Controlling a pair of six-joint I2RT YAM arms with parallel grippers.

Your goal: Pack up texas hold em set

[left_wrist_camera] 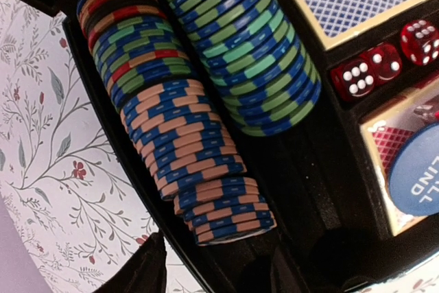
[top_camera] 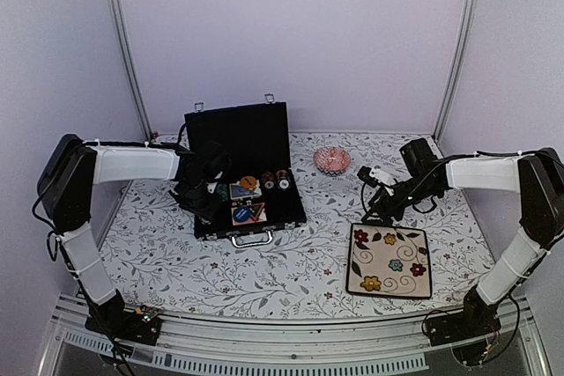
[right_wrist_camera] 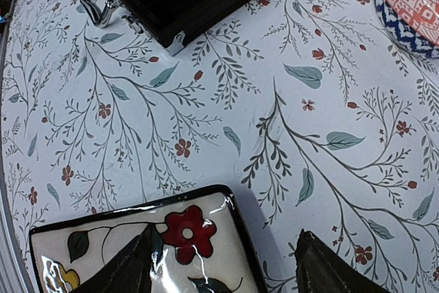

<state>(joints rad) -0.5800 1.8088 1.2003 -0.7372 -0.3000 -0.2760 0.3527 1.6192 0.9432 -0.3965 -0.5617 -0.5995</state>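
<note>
The black rectangular briefcase-style case [top_camera: 238, 134] lies open on the flowered desk [top_camera: 176, 261], long axis left to right, lid upright along its far edge; the left gripper [left_wrist_camera: 212, 259], fingers apart and empty, hangs just over the rows of multicoloured poker chips [left_wrist_camera: 206, 135] inside, so it is the nearer arm, but I judge it must leave the tray before the lid can swing down; the right gripper [right_wrist_camera: 226, 252], also apart and empty, hovers over a corner of the cream square flowered plate [right_wrist_camera: 62, 245], well apart from the case.
</note>
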